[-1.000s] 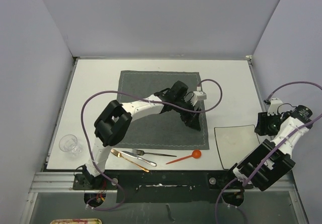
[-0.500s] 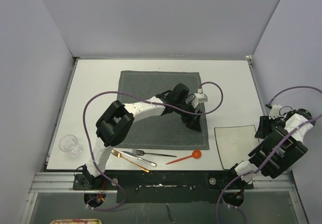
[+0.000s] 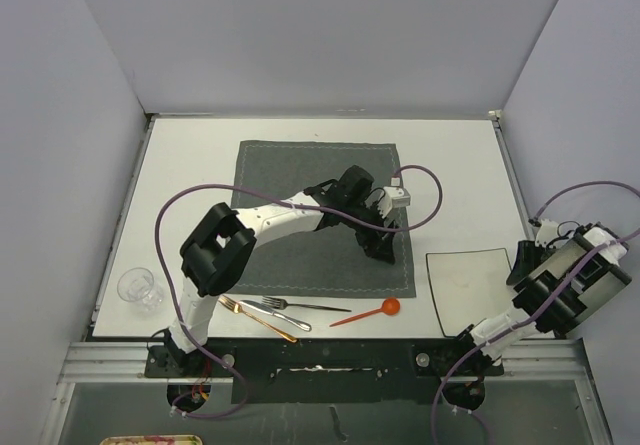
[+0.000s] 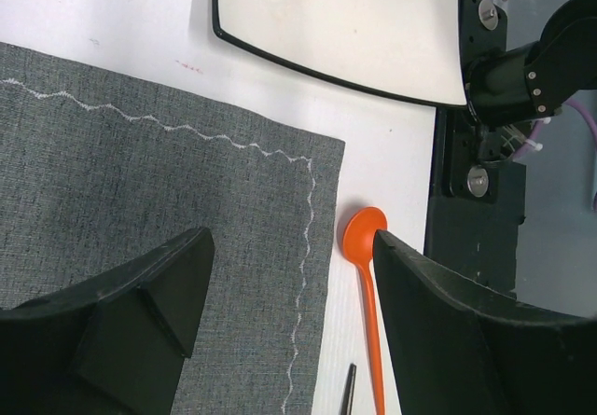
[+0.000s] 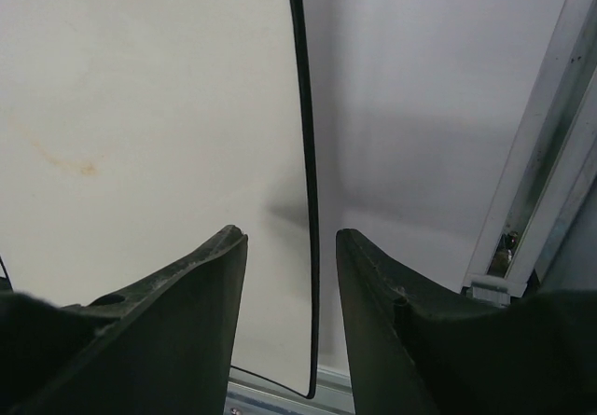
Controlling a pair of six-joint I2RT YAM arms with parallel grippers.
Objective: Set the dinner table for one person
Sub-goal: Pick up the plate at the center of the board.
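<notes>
Shows the white dinner table [image 3: 200, 175] filling the workspace beneath both arms, with a grey stitched placemat [image 3: 290, 175] at its centre. Places the left gripper [image 4: 289, 247] above the placemat's near right corner, jaws wide apart and holding nothing. Sets the right gripper [image 5: 291, 238] astride the right rim of the square plate [image 5: 140, 107], jaws about half open, one finger over the plate and the other over bare table, not clamped. Leaves the orange spoon [image 3: 378, 311], forks and knife [image 3: 275, 308] and glass [image 3: 138, 287] along the near edge, off the placemat.

Risks a failed pinch on a thin rim lying flat: slipping off if closed too high, jamming a fingertip and shoving the plate toward the side rail if brought too low. Risks a clash of arms if carrying the plate to the placemat with the left gripper parked there.

Differs from a second before chiefly in the right arm, swung down and outward to the plate's edge. Differs little in the left, elbow drawn slightly leftward.
</notes>
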